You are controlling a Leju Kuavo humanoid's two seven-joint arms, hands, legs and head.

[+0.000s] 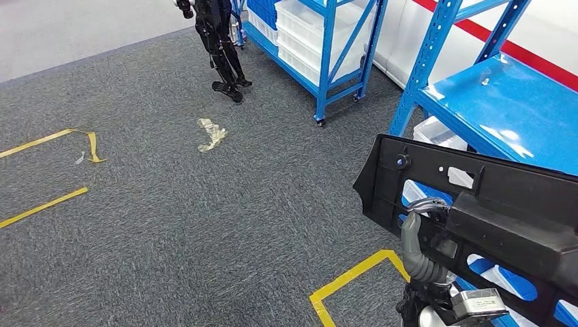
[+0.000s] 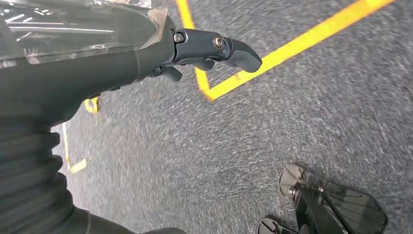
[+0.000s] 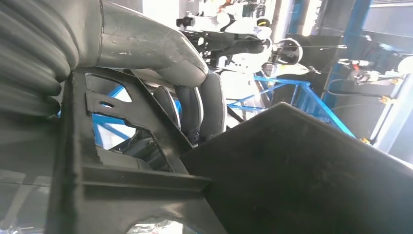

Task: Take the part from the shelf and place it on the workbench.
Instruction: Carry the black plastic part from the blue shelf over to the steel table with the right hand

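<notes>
Gripping the black part (image 1: 477, 204) with my right hand (image 1: 424, 238), I am holding it raised beside the blue shelf (image 1: 504, 102), fingers (image 3: 195, 109) hooked through an opening in its frame. My left hand (image 2: 214, 48) is hanging over grey carpet (image 1: 204, 218), fingers curled, holding nothing.

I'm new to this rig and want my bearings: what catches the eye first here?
The big black part, held up by the right robot hand at lower right of the head view. Behind it stands the blue shelf. Farther off, another robot's dark legs stand on the grey carpet marked with yellow tape.
</notes>
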